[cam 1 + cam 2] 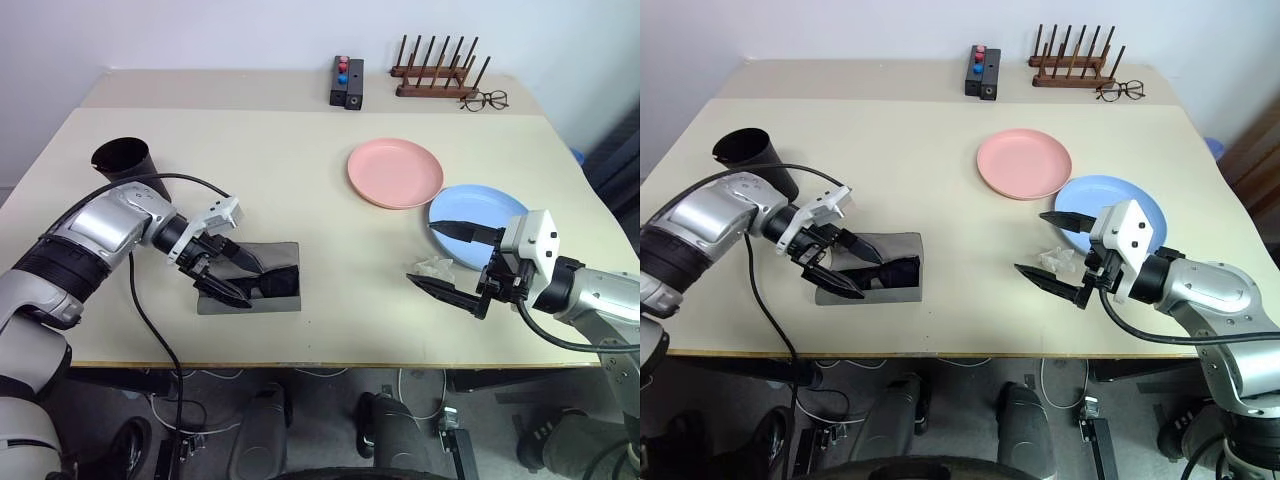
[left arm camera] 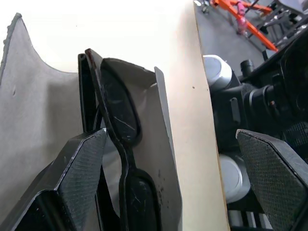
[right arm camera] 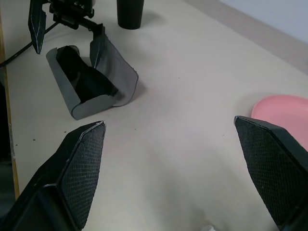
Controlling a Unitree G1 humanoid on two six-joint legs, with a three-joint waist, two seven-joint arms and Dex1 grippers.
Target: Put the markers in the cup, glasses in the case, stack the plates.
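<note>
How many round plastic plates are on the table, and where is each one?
2. The salmon pink round plastic plate lies right of the table's centre; the light blue round plastic plate lies beside it, nearer the right gripper, partly hidden behind it. They are not stacked.

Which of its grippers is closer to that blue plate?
The right gripper, open, beside the blue plate's near edge; the left gripper, open, is across the table over the grey case.

Bare table (image 1: 300, 180) between case (image 1: 230, 300) and plates (image 1: 395, 172)
</note>
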